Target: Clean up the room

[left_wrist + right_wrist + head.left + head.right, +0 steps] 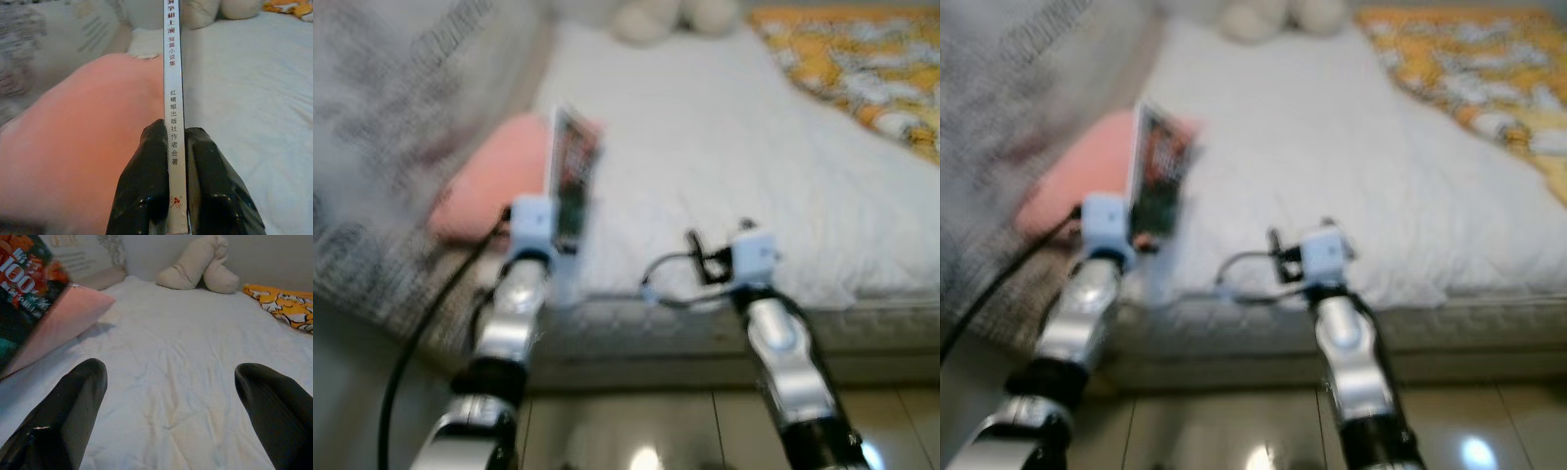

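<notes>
My left gripper [177,161] is shut on a thin book [572,171], held upright on edge above the bed's front left part; its white spine [173,98] with printed characters runs between the two black fingers [146,186]. The book's colourful cover [22,293] shows in the right wrist view. Beside and behind the book lies a pink pillow [494,181]. My right gripper [168,401] hangs open over the white sheet near the bed's front edge, with nothing between its fingers [73,401].
The white bed [724,147] spreads ahead, its mattress edge [705,328] just before my arms. A grey patterned blanket [382,127] lies at the left, an orange patterned quilt [862,59] at the far right, beige plush cushions [200,267] at the headboard. Glossy floor tiles [636,431] lie below.
</notes>
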Tool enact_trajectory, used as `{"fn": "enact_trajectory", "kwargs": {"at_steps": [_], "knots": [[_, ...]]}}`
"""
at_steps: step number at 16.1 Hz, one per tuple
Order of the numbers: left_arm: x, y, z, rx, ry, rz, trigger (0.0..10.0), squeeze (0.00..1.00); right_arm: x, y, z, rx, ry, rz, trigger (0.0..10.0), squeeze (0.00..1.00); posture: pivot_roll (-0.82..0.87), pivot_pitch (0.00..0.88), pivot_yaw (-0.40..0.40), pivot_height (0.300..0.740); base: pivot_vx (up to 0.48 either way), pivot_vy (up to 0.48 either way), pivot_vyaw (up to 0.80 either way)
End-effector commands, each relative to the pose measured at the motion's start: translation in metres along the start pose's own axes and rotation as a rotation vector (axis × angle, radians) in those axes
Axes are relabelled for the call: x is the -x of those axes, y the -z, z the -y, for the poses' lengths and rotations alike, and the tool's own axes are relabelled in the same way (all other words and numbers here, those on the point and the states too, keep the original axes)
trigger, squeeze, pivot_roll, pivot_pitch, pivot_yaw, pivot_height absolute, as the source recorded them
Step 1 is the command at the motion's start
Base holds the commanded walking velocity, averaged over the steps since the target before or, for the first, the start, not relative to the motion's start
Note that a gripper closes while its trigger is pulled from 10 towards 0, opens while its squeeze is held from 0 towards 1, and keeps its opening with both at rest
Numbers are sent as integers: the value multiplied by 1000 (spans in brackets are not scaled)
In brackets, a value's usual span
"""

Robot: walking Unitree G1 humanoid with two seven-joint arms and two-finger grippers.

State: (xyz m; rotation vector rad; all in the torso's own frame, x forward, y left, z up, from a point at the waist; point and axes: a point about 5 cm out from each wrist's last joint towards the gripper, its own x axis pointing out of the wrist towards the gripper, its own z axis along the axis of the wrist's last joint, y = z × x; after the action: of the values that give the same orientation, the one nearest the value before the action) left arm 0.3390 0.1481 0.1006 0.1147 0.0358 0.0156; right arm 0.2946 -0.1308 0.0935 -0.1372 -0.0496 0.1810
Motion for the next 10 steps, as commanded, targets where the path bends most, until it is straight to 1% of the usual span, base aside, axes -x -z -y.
{"fn": "enact_trajectory", "kwargs": {"at_steps": [1, 6, 7, 9, 10], "knots": [[-4, -16, 9, 15, 19, 69, 10000, 0, 1, 1, 11, 11, 27, 1, 10000, 0, -172, 33, 71, 731, 480, 0, 0], [-1, -18, 16, 19, 53, 87, 10000, 0, 3, 2, 10, 10, 27, -5, 10000, 0, -172, 46, 69, 731, 480, 0, 0], [0, -23, 19, 6, 68, 109, 10000, 0, 4, 3, 11, 11, 27, -9, 10000, 0, -173, 49, 68, 731, 480, 0, 0], [-4, -28, 16, 19, 56, 118, 10000, 0, 6, 5, 12, 14, 25, -15, 10000, 0, -173, 51, 67, 731, 480, 0, 0], [-5, -30, 15, 10, 54, 123, 10000, 0, 6, 5, 12, 15, 24, -17, 10000, 0, -173, 51, 66, 731, 480, 0, 0]]}}
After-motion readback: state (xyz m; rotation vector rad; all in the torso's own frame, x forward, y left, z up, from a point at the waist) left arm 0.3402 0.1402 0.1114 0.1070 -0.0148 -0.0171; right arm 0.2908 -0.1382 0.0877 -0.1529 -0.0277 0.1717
